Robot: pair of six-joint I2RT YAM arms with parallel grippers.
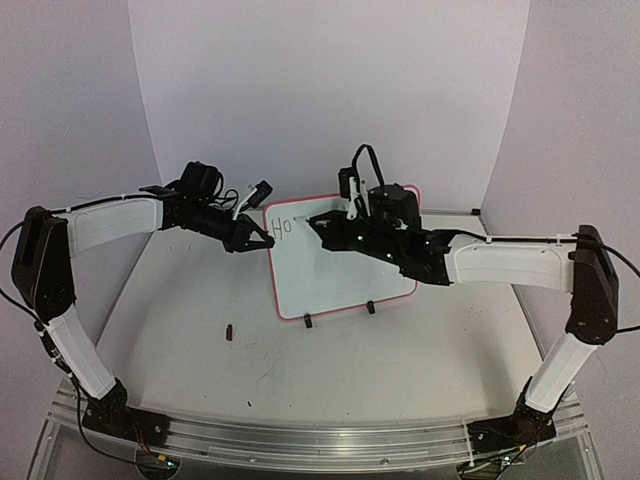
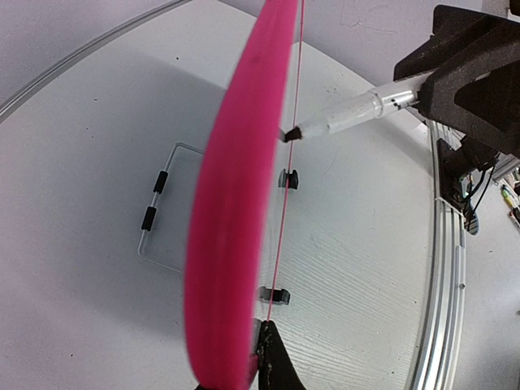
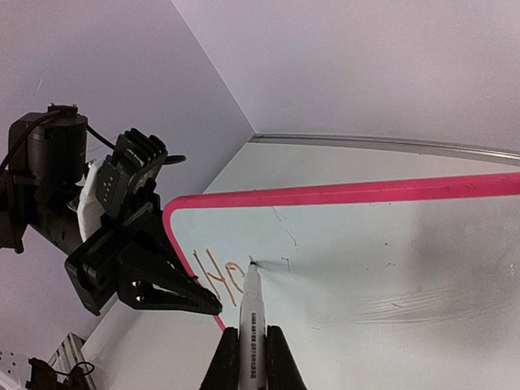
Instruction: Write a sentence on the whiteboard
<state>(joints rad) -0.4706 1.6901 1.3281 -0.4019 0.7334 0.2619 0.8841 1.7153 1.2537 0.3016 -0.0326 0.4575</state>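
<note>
The whiteboard (image 1: 345,275), white with a pink rim, stands tilted on two black feet in the middle of the table. Its upper left corner carries the start of the sentence (image 1: 283,227), the letters "Ho" (image 3: 219,275) in thin strokes. My left gripper (image 1: 257,240) is shut on the board's left rim (image 2: 236,203), one black finger (image 2: 275,361) showing beside it. My right gripper (image 3: 252,345) is shut on a white marker (image 3: 251,313), whose tip touches the board just right of the "o". The marker (image 2: 357,114) also shows in the left wrist view, tip against the board.
A small dark object (image 1: 231,332) lies on the table left of the board's near edge. The board's black feet (image 1: 308,321) rest on the tabletop. An aluminium rail (image 1: 320,440) runs along the near edge between the arm bases. Walls close in behind and at both sides.
</note>
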